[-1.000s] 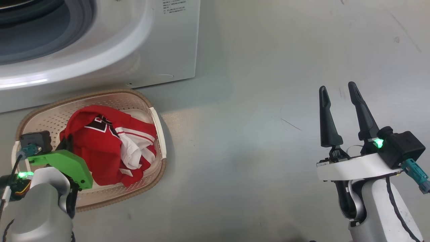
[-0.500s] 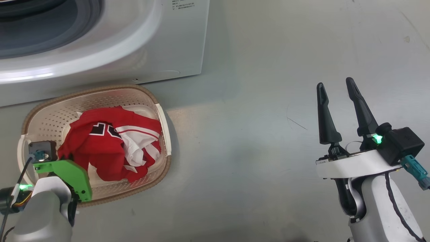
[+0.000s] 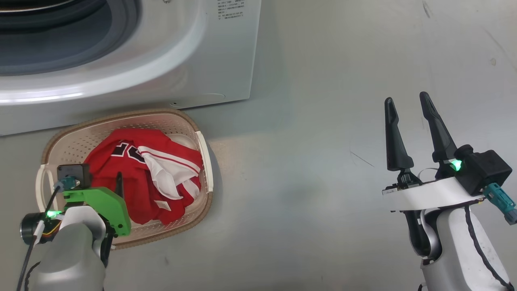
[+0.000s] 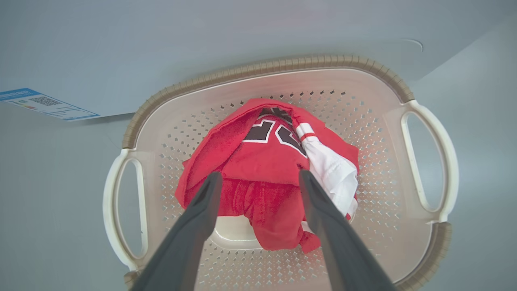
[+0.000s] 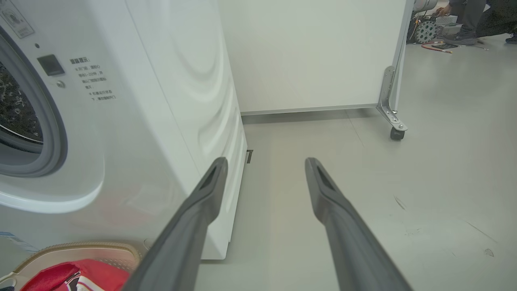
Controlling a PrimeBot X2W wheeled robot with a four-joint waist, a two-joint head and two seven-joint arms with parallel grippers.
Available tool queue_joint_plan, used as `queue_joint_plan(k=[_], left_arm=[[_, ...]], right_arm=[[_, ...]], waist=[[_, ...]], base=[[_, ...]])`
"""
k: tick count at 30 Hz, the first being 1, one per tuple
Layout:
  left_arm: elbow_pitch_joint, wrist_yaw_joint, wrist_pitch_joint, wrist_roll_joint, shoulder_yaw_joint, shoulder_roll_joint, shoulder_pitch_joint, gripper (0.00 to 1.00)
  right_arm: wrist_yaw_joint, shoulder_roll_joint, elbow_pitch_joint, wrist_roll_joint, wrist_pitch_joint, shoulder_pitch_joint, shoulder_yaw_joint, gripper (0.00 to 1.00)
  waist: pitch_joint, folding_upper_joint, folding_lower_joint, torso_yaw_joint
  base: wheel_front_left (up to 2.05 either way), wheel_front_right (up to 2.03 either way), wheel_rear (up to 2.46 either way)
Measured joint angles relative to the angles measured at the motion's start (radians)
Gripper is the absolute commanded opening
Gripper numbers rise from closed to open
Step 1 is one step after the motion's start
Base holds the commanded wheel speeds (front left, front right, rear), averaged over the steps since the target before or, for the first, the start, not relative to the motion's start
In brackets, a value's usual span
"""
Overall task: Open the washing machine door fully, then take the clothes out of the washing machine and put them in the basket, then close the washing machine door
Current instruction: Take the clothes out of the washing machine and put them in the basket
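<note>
Red clothes [image 4: 262, 161] in basket [image 4: 282, 64] by washing machine [image 3: 226, 60]; left claw [image 4: 259, 175] splayed above, perhaps touching; right claw [image 3: 406, 98] splayed.

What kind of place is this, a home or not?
Probably a test lab, not a home: the washing machine stands on a smooth grey floor beside a wheeled white partition.

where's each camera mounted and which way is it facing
Head view: on the head, facing forward and down at the washing machine, basket of clothes and floor; right gripper lower right, left forearm lower left.
Left wrist view: on the left wrist, facing down into the basket; left gripper open over the clothes.
Right wrist view: on the right wrist, facing along the floor beside the washing machine toward a wheeled white panel; its open fingers show.
Shared: all three show basket and clothes.
</note>
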Motion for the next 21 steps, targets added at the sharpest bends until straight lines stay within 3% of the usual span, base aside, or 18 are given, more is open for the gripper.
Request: queue_joint_plan(k=[9,21], left_arm=[[-0.006,-0.029,-0.12,0.014,-0.039,-0.02,0.006,1.0],[-0.143,-0.052,-0.145,0.021,-0.058,-0.037,0.042,1.0]], right_arm=[[0.0,0.0,0.031,0.002,0.0,0.0,-0.007,1.0],[0.0,0.0,0.083,0.021,0.0,0.051,-0.024,1.0]], waist=[[-0.083,0.0,0.0,0.027],[-0.247,0.0,0.0,0.095]], base=[[0.0,0.0,0.0],[0.0,0.0,0.0]])
